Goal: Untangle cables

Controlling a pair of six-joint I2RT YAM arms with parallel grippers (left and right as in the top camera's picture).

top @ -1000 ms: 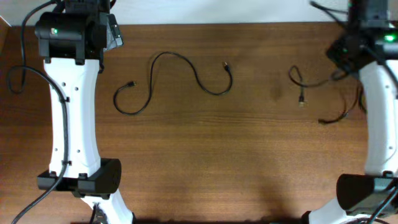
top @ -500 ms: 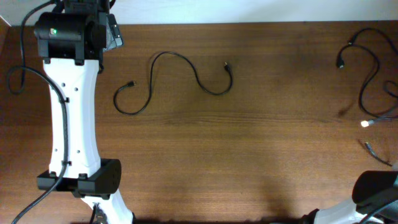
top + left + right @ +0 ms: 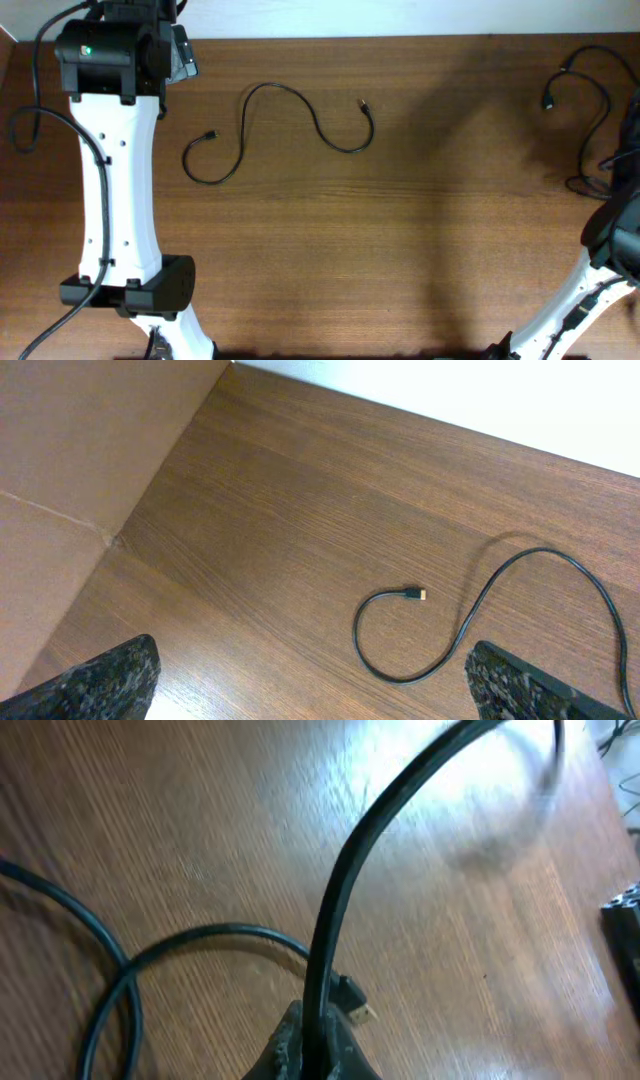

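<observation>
Black and thin, the cables look light and floppy to me. I think they will bend any way I pull and will not keep a shape. They should slide easily on the smooth wood table (image 3: pixel 400 250), so a tug at one end may drag the whole thing along.

The left cable (image 3: pixel 300 108) lies alone in a wavy line on the left half of the table, well apart from the rest. It crosses nothing, so I judge that one is free. My left gripper (image 3: pixel 320 685) looks down at the left plug (image 3: pixel 415 594), with its jaws wide apart and nothing in them.

The right cable (image 3: pixel 588 120) sits in curls at the far right edge. My right gripper (image 3: pixel 315 1055) is clenched on it, and the cable rises up and away from the pinch. Under it a loop (image 3: pixel 200 935) lies on the wood, with a small gold plug (image 3: pixel 357 1005) just beside the gripper. I cannot tell if that loop is the same cable or another one.

I think the best spot to hold is the cord right behind a plug. The plug is hard and will stop my grip from slipping off. I would not squeeze the tiny tip, since it could bend. A slow pull seems safest, because a fast one could tighten a knot.
</observation>
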